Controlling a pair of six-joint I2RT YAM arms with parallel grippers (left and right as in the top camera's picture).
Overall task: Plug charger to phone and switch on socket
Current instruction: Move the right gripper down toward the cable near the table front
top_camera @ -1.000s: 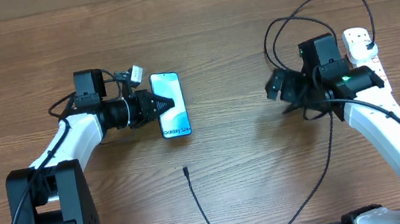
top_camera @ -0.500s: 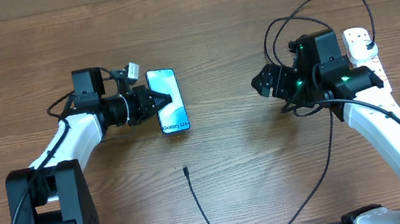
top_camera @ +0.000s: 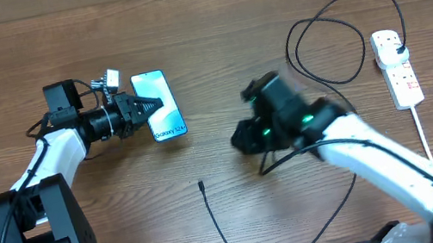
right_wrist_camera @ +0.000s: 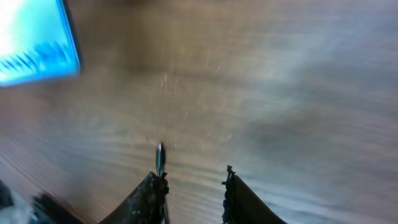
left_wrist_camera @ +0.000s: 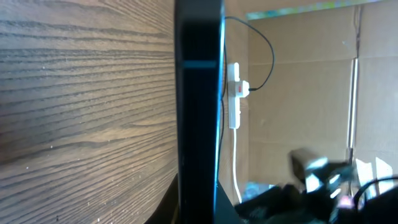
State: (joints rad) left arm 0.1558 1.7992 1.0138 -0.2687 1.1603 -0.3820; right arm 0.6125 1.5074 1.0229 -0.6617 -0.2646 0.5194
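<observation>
The left gripper (top_camera: 150, 108) has its jaws pinching the lit phone (top_camera: 165, 116) by its left edge, at the desk's (top_camera: 212, 35) left. The charger (top_camera: 216, 223) has its tip lying loose mid-desk. The right gripper (right_wrist_camera: 194, 175), motion-blurred from overhead, shows its jaws slightly spread and empty. The socket (top_camera: 399, 75) lies far right.

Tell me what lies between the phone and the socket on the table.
In the overhead view, the right arm and a loop of the charger cross that stretch, between the phone and the socket; the rest is bare table.
</observation>
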